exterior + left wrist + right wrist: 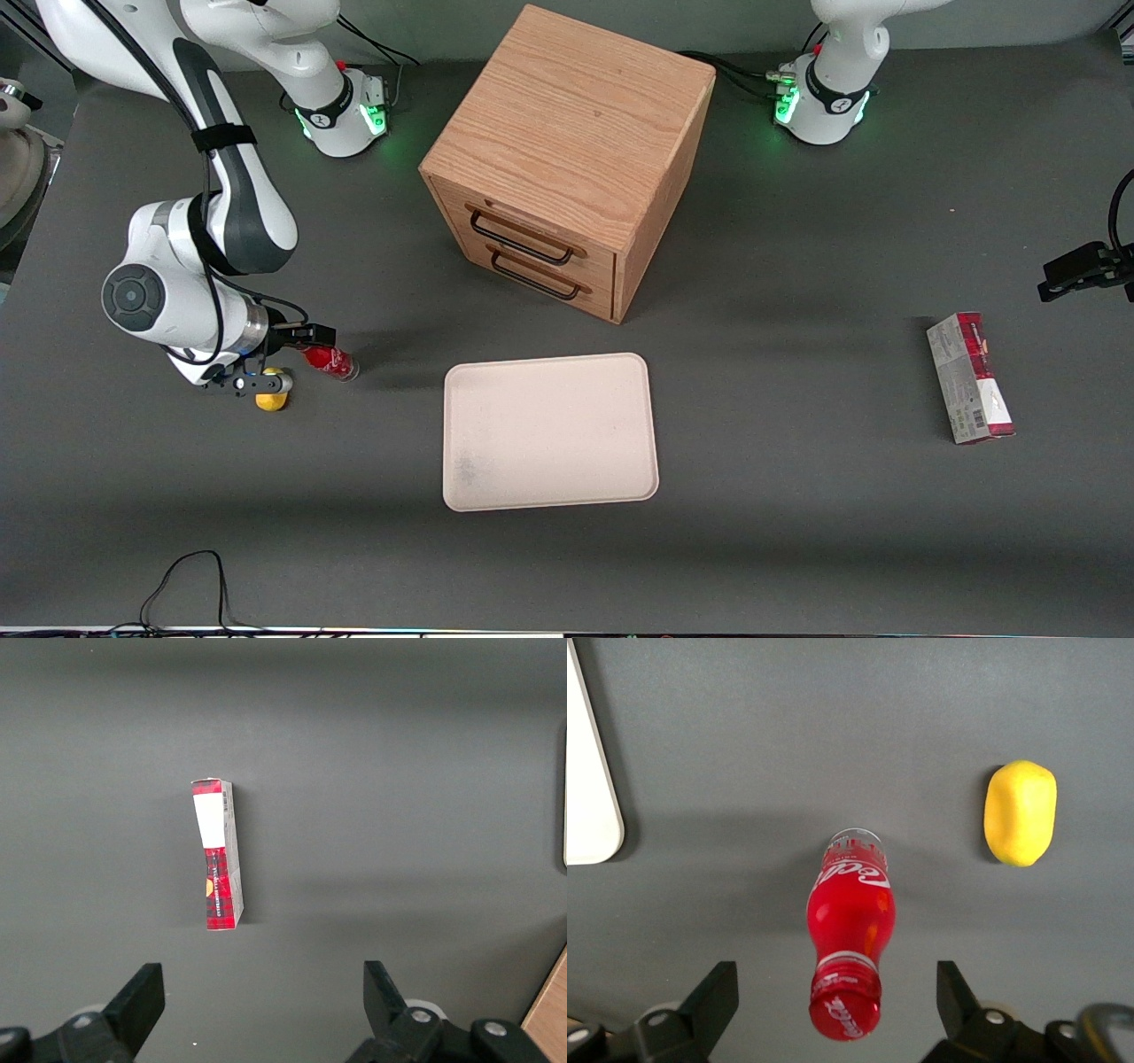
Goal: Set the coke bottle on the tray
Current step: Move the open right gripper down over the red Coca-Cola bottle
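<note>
While partly hidden — gripper (303, 347) above coke bottle (850, 939)

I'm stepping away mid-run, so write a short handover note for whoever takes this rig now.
Tool: open, fingers either side of the coke bottle's cap end, above it, not gripping.
Coke bottle: upright on the table, beside the lemon, toward the working arm's end.
Tray: bare, in front of the wooden drawer cabinet.
Done: approach only.
Left: grasp the bottle, carry it over, set it on the tray.
</note>
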